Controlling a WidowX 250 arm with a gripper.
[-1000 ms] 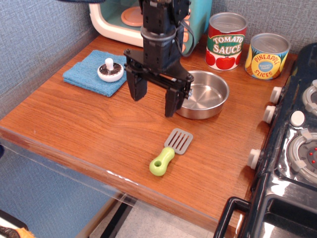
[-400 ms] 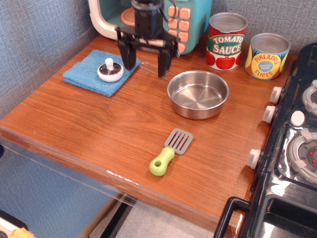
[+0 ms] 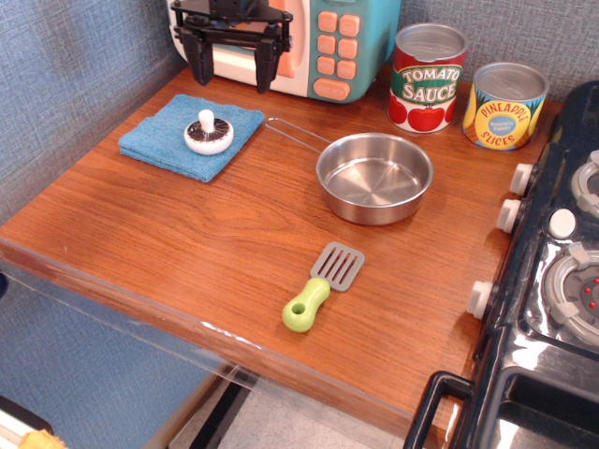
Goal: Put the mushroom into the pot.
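The mushroom (image 3: pixel 208 134) lies cap down on a folded blue cloth (image 3: pixel 190 135) at the back left, its dark gills and short white stem facing up. The pot (image 3: pixel 374 176) is a shallow shiny steel pan at the middle of the wooden counter, empty, with its thin wire handle (image 3: pixel 293 132) pointing left towards the cloth. My gripper (image 3: pixel 233 69) is open and empty, fingers pointing down, high at the back behind the mushroom and in front of the toy microwave.
A teal and cream toy microwave (image 3: pixel 318 37) stands at the back. A tomato sauce can (image 3: pixel 427 77) and a pineapple slices can (image 3: pixel 504 105) stand at the back right. A green-handled spatula (image 3: pixel 321 285) lies near the front. A black toy stove (image 3: pixel 552 281) borders the right side.
My gripper has moved from over the pot's left rim up and back to the left, past the mushroom, to the microwave's front. It stayed open. Nothing else moved.
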